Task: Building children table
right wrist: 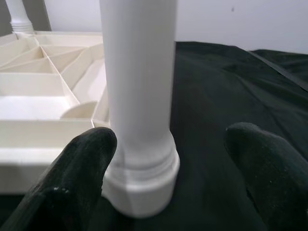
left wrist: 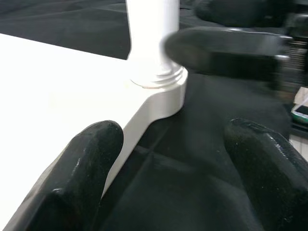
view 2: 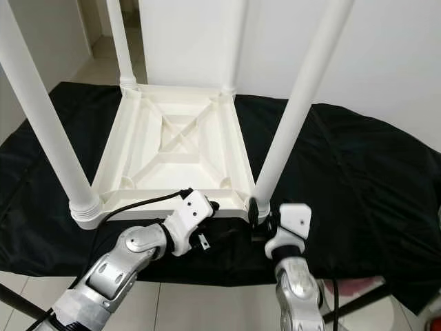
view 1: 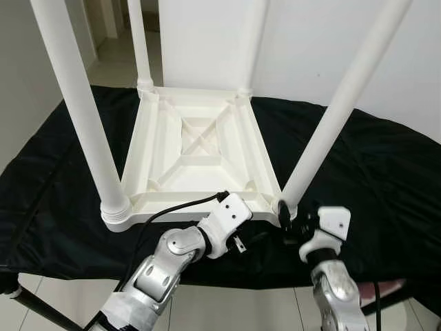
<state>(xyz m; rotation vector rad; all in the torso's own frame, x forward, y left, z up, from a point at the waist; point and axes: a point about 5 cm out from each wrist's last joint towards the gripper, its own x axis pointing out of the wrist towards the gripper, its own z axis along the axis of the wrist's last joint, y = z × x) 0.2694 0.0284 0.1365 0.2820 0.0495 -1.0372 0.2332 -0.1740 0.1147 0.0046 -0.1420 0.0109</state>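
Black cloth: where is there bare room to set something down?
The black cloth lies bare to the right of the upturned table, and in a strip left of it. It is crowded at the near right leg, where the left gripper and right gripper meet.

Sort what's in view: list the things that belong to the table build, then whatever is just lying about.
Belongs to the build:
upturned white table top
four white legs, including the near right leg
right claw, open around that leg's base
left claw, open beside it

Just lying about:
black cloth

Table (view 1: 200,148) and legs (view 1: 79,103): smooth white plastic, faintly glossy. It is laid on matt black cloth (view 1: 372,172). Gripper fingers (right wrist: 79,168): dull black, finely textured.
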